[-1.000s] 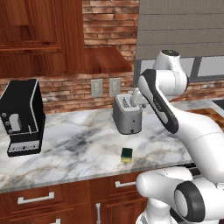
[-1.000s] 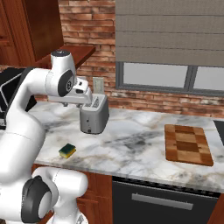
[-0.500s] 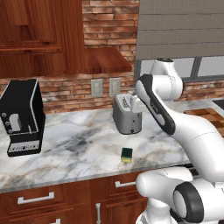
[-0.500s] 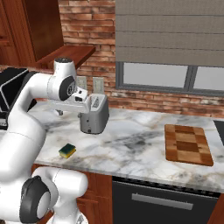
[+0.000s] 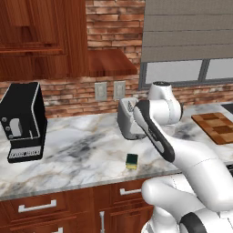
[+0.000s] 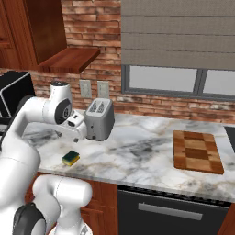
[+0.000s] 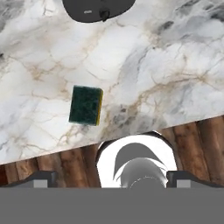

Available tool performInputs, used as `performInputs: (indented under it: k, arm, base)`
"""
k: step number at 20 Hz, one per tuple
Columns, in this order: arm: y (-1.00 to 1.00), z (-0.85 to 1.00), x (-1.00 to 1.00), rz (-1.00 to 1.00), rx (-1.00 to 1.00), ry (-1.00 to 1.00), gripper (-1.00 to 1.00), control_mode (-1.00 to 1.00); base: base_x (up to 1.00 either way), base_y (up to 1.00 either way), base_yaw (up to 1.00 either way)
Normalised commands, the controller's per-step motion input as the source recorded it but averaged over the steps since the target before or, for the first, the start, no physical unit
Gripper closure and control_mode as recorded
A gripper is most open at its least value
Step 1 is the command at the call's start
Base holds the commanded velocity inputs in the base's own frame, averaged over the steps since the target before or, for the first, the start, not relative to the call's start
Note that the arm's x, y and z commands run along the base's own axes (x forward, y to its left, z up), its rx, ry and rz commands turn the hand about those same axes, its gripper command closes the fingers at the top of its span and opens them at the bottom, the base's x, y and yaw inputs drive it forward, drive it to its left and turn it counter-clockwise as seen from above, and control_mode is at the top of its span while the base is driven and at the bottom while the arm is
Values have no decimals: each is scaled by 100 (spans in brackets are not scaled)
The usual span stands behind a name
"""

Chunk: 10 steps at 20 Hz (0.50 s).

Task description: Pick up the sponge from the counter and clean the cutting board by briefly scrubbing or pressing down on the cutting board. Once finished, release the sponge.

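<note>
The sponge [image 7: 86, 105], dark green on top with a yellow edge, lies flat on the marble counter [image 7: 166, 65] near its front edge. My gripper [image 7: 112, 178] hangs above it, open, with its two fingertips [image 7: 43, 178] wide apart and nothing between them. In the base views the sponge [image 5: 132, 160] [image 6: 70, 158] sits in front of the toaster, with the gripper [image 6: 79, 132] just above and behind it. The checkered cutting board [image 6: 197, 151] [image 5: 217, 127] lies far to the right on the counter.
A silver toaster [image 6: 99, 119] [image 5: 127, 119] stands just behind the sponge, close to the hand. A black coffee machine [image 5: 22, 120] stands at the far left. Wood cabinets run below the counter edge [image 7: 52, 164].
The arm has folded down and forward, bringing the hand lower beside the toaster and over the sponge. The fingers have stayed wide apart. The sponge has not moved.
</note>
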Motion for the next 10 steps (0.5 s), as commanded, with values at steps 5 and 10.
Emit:
performInputs:
  k: [5,10]
  arm:
    - [10,-47,-14,-7,0,13,-100,-100]
    - [20,-23,10,0,0,20,-100,-100]
  base:
    - [0,0,0]
    - [0,0,0]
